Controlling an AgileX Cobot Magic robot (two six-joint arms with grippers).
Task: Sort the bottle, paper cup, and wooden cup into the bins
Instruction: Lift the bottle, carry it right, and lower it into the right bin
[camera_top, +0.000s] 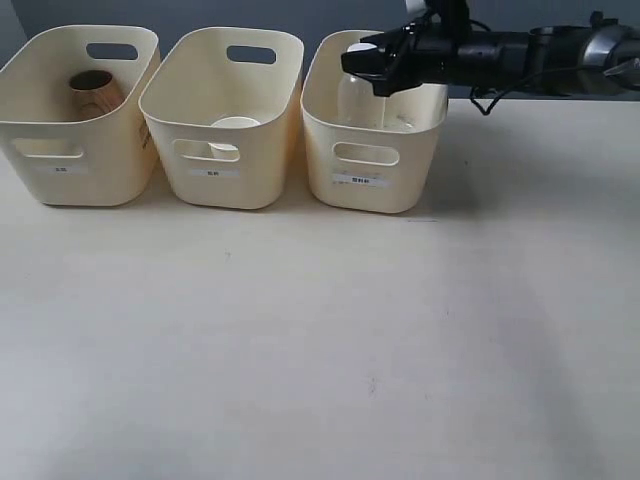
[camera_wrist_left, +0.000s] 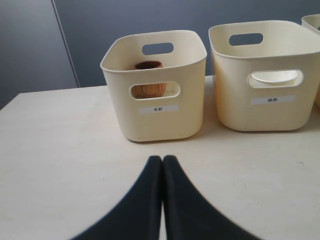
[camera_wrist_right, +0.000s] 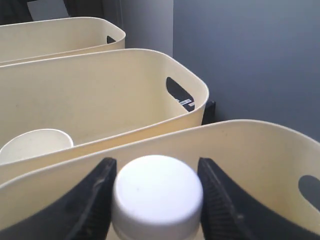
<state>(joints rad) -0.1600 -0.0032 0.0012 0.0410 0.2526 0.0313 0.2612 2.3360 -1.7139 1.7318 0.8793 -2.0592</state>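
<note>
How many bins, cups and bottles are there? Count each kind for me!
Bins: 3 (left, middle, right)
Cups: 2 (wooden cup, paper cup)
Bottles: 1 (bottle)
Total: 6

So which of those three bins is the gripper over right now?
The rightmost bin: the right gripper holds the bottle above it; the others hold cups.

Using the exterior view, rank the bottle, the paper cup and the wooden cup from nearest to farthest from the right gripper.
1. The bottle, between the right gripper's fingers, in the right bin.
2. The paper cup, in the middle bin.
3. The wooden cup, in the left bin.
</note>
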